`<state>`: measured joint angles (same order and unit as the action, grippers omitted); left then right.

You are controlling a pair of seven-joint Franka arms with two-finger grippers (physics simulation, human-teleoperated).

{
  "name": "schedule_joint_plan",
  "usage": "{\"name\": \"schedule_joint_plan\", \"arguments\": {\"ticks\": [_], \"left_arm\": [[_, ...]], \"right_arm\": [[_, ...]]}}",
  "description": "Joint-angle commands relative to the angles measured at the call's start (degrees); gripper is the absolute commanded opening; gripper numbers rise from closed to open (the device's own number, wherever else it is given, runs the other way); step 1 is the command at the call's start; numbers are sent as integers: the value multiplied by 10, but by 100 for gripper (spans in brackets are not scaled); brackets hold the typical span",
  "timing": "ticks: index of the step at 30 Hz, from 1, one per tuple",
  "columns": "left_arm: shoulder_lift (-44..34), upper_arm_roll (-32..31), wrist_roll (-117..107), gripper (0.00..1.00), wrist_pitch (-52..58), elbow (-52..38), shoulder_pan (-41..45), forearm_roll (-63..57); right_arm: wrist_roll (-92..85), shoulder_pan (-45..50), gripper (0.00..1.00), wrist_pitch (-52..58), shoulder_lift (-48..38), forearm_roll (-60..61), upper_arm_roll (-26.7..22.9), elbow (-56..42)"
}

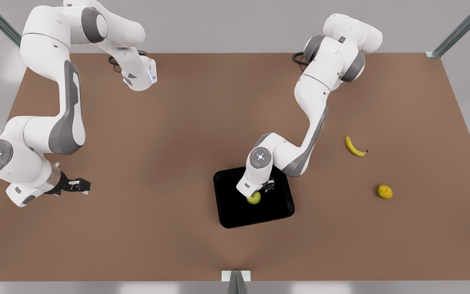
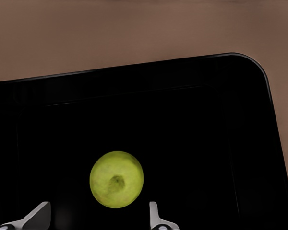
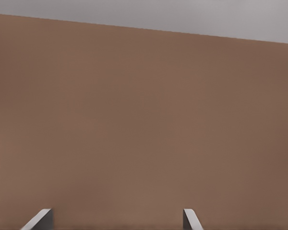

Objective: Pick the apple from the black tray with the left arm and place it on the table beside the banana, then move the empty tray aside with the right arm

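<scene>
We judge the first step to be in hand: picking the apple (image 1: 253,198) out of the black tray (image 1: 235,212). The left gripper (image 1: 259,192) hangs over the tray, right above the apple. In the left wrist view its two fingers (image 2: 154,218) stand spread apart, with the apple (image 2: 116,179) just ahead of the gap between them and not yet enclosed. Nothing is grasped.

As we judge it, the next move calls for a short descent that brings the fingers down on either side of the fruit, then a squeeze, a lift clear of the low rim, and a carry toward the banana (image 1: 355,147). The apple is round and smooth, so an off-centre squeeze could let it roll away.

The apple is a small yellow-green ball with a dark stem dimple facing up. It sits inside the glossy tray (image 2: 259,143), toward its middle. The tray is rectangular with rounded corners and lies on the brown bench (image 1: 157,228).

The banana lies well apart from the tray, toward the front view's right. A bumpy yellow-orange fruit (image 1: 384,191) lies near the banana.

The right gripper (image 1: 76,185) waits at the front view's left, well apart from the tray. Its fingers (image 3: 192,219) are spread and hold nothing, over bare bench (image 3: 144,120).
</scene>
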<state>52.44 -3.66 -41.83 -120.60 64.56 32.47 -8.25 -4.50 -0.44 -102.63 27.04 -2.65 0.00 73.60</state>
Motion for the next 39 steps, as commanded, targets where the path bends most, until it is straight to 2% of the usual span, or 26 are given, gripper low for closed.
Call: {"name": "schedule_joint_plan", "arguments": {"ticks": [1, 10, 26, 27, 28, 29, 31, 32, 37, 38, 39], "left_arm": [[6, 0, -135, 100, -32, -1, 1, -13], [49, 1, -110, 100, -86, -1, 0, -24], [74, 6, -111, 100, -118, -1, 1, -30], [74, 6, -112, 95, -118, -1, 1, -38], [74, 6, -112, 77, -118, -1, 0, -37], [74, 6, -112, 73, -118, -1, 0, -38], [73, 6, -110, 73, -115, -1, 1, -39], [68, 5, -109, 73, -100, -1, 1, -48], [-29, 0, 52, 74, 148, 0, -18, -32], [-53, 1, 155, 74, 202, -1, -50, -19], [-69, 1, 227, 75, 235, -1, -76, -19]], "right_arm": [[-2, 0, 100, 3, -1, 0, 0, 0], [-2, 0, 100, 3, -1, 0, 0, 0], [-2, 0, 100, 3, -1, 0, 0, 0], [-2, 0, 100, 3, -1, 0, 0, 0], [-3, 0, 100, 3, -1, 0, 0, 0], [-2, 0, 100, 3, -1, 0, 0, 0], [-3, 0, 100, 3, -1, 0, 0, 0], [-2, 0, 100, 3, -1, 0, 0, 0], [-3, 0, 100, 3, -1, 0, 0, 0], [-2, 2, 100, 8, -2, 1, 6, 0], [5, 11, 100, 49, -8, 0, 39, -4]]}}
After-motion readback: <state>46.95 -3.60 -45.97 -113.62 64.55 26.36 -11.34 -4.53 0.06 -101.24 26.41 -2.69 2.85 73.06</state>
